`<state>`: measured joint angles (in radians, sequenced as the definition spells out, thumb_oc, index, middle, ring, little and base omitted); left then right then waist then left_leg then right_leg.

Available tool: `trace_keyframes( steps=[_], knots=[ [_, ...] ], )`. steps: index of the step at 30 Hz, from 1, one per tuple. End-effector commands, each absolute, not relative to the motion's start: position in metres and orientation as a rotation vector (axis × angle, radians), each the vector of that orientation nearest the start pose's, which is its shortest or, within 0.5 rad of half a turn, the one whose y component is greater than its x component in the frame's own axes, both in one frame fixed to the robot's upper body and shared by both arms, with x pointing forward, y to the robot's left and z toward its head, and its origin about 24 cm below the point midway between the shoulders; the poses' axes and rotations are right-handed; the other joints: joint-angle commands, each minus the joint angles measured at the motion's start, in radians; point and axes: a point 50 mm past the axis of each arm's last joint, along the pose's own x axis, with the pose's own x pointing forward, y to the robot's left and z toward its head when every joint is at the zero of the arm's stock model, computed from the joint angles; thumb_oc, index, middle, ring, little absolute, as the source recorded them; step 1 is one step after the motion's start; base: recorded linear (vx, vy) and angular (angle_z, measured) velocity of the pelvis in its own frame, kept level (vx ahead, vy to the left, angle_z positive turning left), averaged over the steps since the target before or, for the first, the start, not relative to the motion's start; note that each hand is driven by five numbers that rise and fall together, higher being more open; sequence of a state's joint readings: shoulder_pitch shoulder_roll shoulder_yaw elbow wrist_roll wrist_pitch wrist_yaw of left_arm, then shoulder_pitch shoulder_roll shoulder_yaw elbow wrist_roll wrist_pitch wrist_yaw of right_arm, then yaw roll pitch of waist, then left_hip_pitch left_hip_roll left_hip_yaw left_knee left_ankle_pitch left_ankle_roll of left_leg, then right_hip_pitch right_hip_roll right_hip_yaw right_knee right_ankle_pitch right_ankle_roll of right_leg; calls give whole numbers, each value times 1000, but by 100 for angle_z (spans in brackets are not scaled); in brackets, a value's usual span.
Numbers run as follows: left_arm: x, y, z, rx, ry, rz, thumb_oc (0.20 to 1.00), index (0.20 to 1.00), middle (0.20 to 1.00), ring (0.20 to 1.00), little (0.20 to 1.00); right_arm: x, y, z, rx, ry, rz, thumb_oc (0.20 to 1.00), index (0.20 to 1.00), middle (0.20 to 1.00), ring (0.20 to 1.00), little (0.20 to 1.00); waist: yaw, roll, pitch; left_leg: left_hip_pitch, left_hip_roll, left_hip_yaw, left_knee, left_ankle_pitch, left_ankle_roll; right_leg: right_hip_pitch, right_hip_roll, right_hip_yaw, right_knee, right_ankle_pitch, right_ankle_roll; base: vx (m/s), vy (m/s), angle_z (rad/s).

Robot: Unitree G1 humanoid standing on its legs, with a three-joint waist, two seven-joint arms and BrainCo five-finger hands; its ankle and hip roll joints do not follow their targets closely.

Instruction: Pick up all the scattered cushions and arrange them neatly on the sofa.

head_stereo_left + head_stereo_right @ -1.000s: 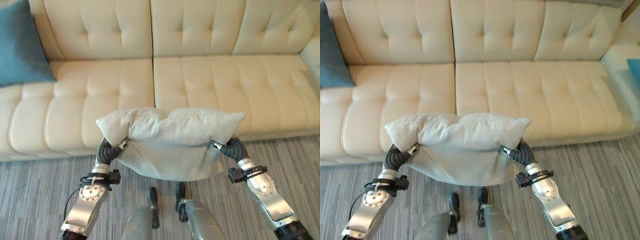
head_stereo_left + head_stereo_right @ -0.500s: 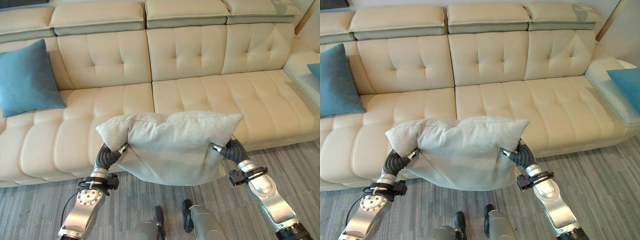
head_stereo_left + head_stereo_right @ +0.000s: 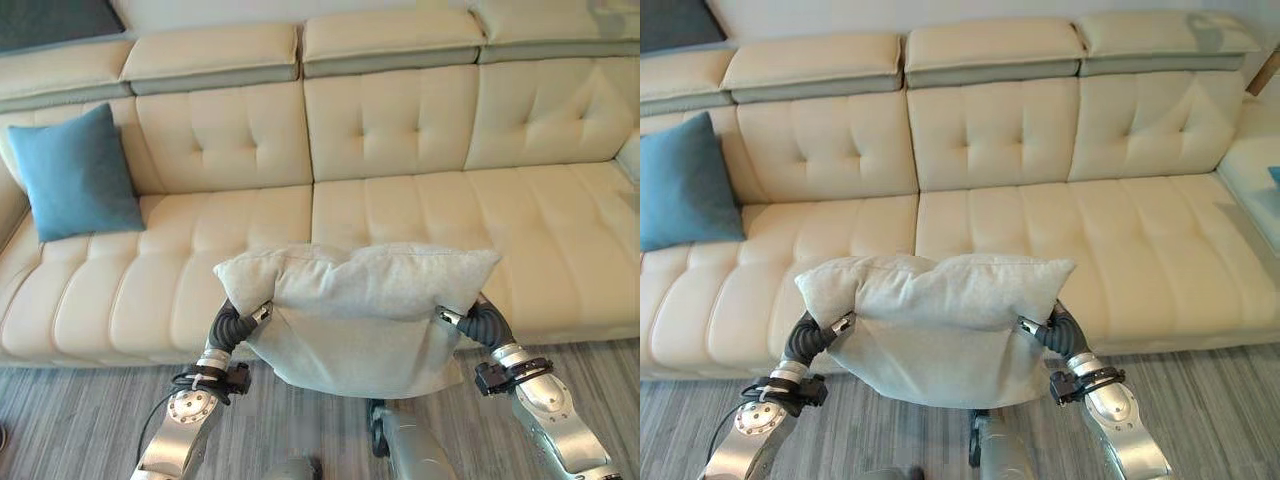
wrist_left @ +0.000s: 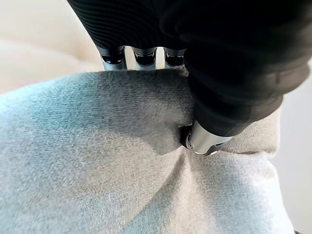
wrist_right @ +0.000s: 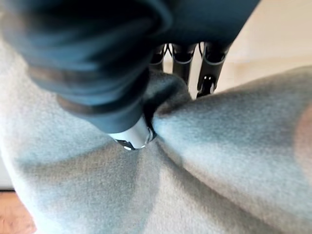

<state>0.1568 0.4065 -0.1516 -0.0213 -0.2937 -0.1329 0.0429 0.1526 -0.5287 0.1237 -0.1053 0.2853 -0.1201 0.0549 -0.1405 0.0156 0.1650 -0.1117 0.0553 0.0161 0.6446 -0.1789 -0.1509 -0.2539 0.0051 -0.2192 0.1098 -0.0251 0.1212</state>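
Note:
A pale grey cushion [image 3: 355,310] hangs in front of the cream sofa [image 3: 400,130], held up between both hands above the floor. My left hand [image 3: 235,325] pinches its left edge, thumb pressed into the fabric [image 4: 146,161] with the fingers over the top. On the other side my right hand [image 3: 470,320] is shut on the right edge the same way, the cloth [image 5: 219,146] bunched between thumb and fingers. A teal cushion [image 3: 75,170] leans upright against the sofa's back at the far left.
The sofa's middle and right seats [image 3: 1090,240] lie bare behind the held cushion. Grey striped carpet [image 3: 90,410] runs along the sofa's front. A corner section of the sofa [image 3: 1255,165] joins at the right edge.
The camera has tilted up and shifted, bringing the sofa's back and headrests into view. Both hands keep the grey cushion at about the same height before the sofa.

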Motion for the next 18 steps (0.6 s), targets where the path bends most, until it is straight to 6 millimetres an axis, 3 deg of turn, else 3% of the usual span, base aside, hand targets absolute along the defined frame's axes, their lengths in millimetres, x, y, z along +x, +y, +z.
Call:
trace_keyframes(
  steps=[1,2,4,6,9,11,13,18],
  knots=[
    [230,197,62,86,-136,-111,200,200,200,200,200,234,-205,99,-148,-256,193,200,200,200,200,200,-15,-29,-41,112,-18,126,-109,148,68,38,-32,76,-70,78,-47,253,-84,-23],
    [233,195,62,91,-139,-118,200,200,200,200,200,235,-208,99,-159,-258,182,200,200,200,200,200,-4,-39,-33,55,2,149,-86,105,86,53,-36,86,-71,67,-47,232,-61,-11],
    [236,196,64,107,-141,-119,200,200,200,200,200,238,-207,103,-171,-275,175,200,200,200,200,200,16,-66,-16,-16,8,167,-158,14,121,82,-51,102,-72,48,-36,185,-12,3],
    [239,196,67,121,-152,-115,200,200,200,200,200,240,-205,107,-181,-295,173,200,200,200,200,200,32,-78,3,-64,19,141,-238,16,112,100,-63,119,-61,35,-33,123,41,-8],
    [240,200,69,134,-163,-91,200,200,200,200,200,244,-204,110,-206,-312,164,200,200,200,200,200,56,-76,13,-87,40,93,-381,90,83,124,-69,139,-53,17,-34,148,104,-23],
    [240,201,70,129,-166,-82,200,200,200,200,200,246,-202,110,-220,-310,161,200,200,200,200,200,68,-73,19,-99,31,62,-391,111,72,134,-73,152,-44,11,-36,131,153,-43],
    [239,201,70,118,-167,-80,200,200,200,200,200,247,-200,109,-228,-308,174,200,200,200,200,200,68,-54,7,-47,26,59,-479,110,74,145,-68,163,-37,2,-29,170,227,-17],
    [241,211,72,160,-165,-54,200,200,200,200,200,253,-188,110,-238,-312,206,200,200,200,200,200,85,-54,-2,-3,-18,70,-485,87,105,156,-100,203,-18,0,-10,120,226,-21]
  ],
)
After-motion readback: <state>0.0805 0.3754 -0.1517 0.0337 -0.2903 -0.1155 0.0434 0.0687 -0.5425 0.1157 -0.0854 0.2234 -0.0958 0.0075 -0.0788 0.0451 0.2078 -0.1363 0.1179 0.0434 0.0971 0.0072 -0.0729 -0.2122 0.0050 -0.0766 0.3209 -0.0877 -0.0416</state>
